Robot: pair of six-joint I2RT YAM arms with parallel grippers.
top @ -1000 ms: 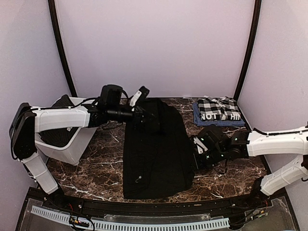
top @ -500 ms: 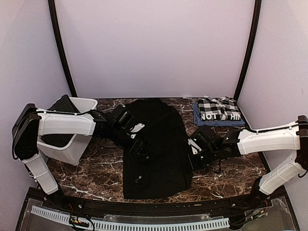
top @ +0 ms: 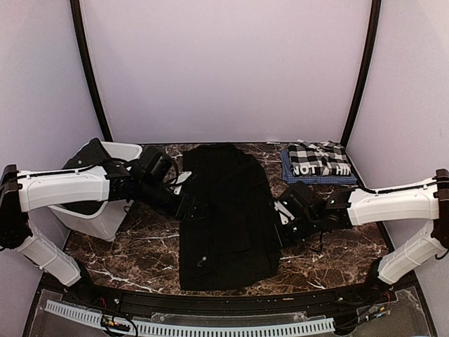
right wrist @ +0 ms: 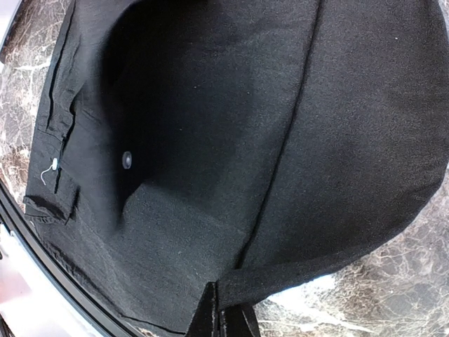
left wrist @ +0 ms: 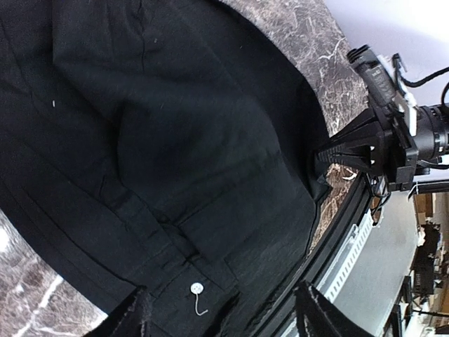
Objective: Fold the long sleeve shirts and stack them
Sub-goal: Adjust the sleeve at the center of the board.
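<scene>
black shirt (top: 228,210) lies flat mid table (top: 133,246), folded into a long strip running near to far, small white mark (left wrist: 197,288) close to its near end. left claw (top: 188,205) sits over the shirt's left edge, fingers (left wrist: 133,316) spread wide, cloth beneath them. right claw (top: 282,223) is closed tight, pinching the shirt's right hem. checked "not" shirt (top: 317,163) sits folded at the far right corner, well apart. white bin (top: 105,217) stands at left, beside the left arm.

Both arms reach inward, left gripper (left wrist: 223,291) spread wide, right gripper (right wrist: 224,302) pinched closed.
</scene>
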